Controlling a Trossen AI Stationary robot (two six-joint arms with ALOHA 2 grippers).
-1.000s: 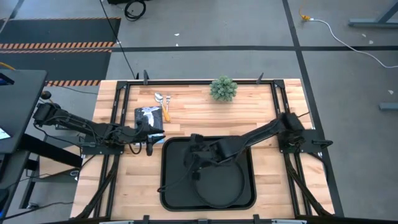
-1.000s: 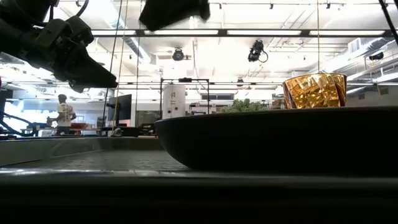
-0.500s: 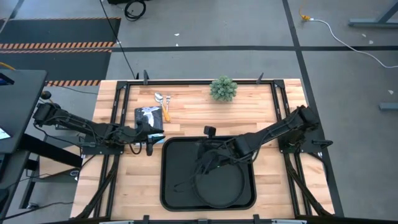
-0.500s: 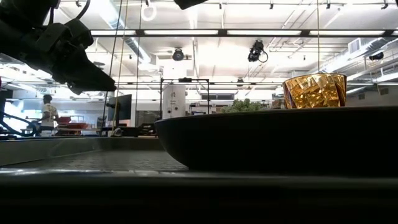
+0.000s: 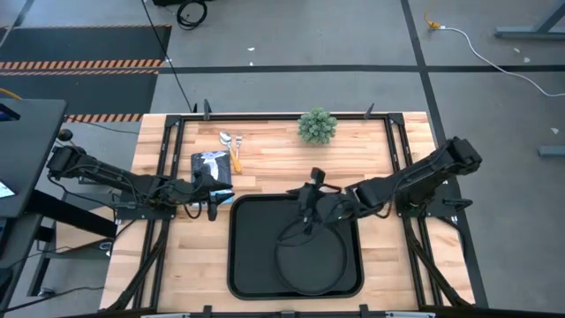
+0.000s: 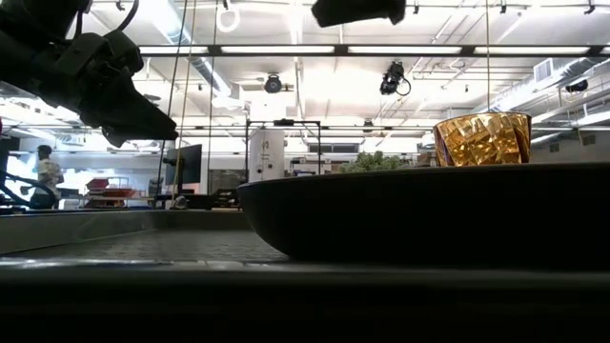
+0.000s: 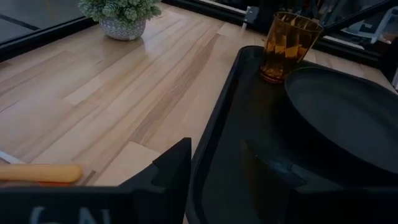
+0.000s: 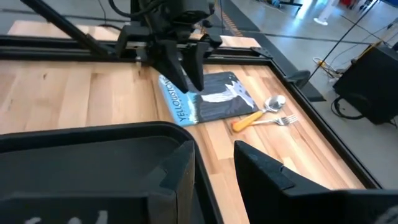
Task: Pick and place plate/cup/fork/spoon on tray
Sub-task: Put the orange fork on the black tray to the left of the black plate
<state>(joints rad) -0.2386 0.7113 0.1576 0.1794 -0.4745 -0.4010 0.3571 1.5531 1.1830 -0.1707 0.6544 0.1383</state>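
The wooden bench (image 5: pixel 282 155) carries the big black tray (image 5: pixel 243 256) near its front edge, and the round plate (image 5: pixel 311 265) already lies inside it, with the amber cup (image 7: pixel 288 46) standing on the tray floor just beside the plate's rim. A dark booklet (image 8: pixel 208 99) lies on the bare wood toward the left, and just beyond it the spoon (image 8: pixel 261 111) and fork (image 8: pixel 273 121) sit side by side, touching or nearly so, well apart from the tray. A small potted plant (image 5: pixel 317 126) stands at the far edge. The left gripper (image 8: pixel 180 59) hangs over the near edge of the booklet, its jaws set apart and holding nothing; the right gripper (image 5: pixel 311 196) hovers above the tray's far rim, jaws likewise apart and empty. As I judge it, the cutlery is what remains, and the risk lies there: the two handles lie so close that closing on one could drag or flick the other, and a low approach might catch the booklet's edge
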